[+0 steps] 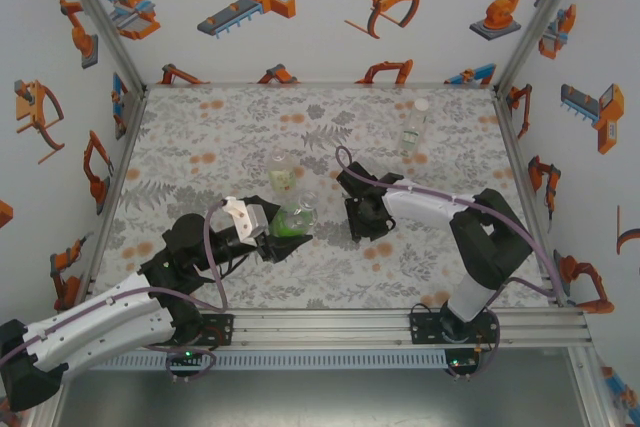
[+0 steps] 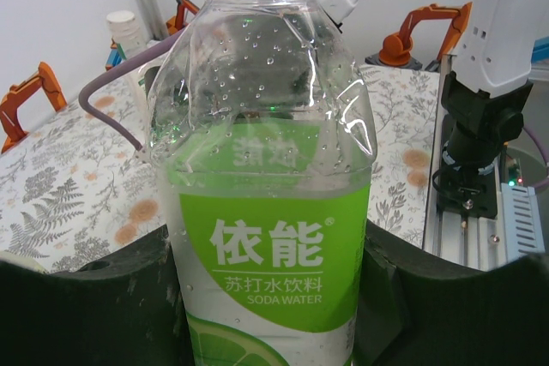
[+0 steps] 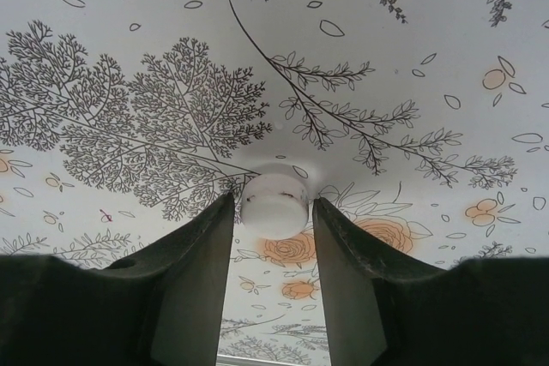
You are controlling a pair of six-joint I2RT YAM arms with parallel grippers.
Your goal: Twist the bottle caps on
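The left gripper (image 1: 286, 231) is clamping the green bottle (image 2: 266, 212) low on its body, near the middle of the floral mat (image 1: 200, 147), with a dark finger pressing against each side. The bottle is clear plastic with droplets clinging inside its rounded shoulder. It is wearing a bright green label with white Chinese characters, the words SODA WATER and a lime slice below. Its mouth is running off the top of the left wrist view, so I cannot tell whether a cap is sitting on it.

Just behind it, the yellowish bottle (image 1: 283, 169) is standing on the mat. The colourless bottle (image 1: 413, 129) is standing well apart, near the far right corner, and is showing a white top.

The right gripper (image 1: 360, 219) is pointing down at the mat to the right of the green bottle. A small round white cap (image 3: 274, 203) is lying on the mat between its fingers (image 3: 197, 272), which are sitting narrowly apart, one at each side of the cap. They are not squeezing it yet.
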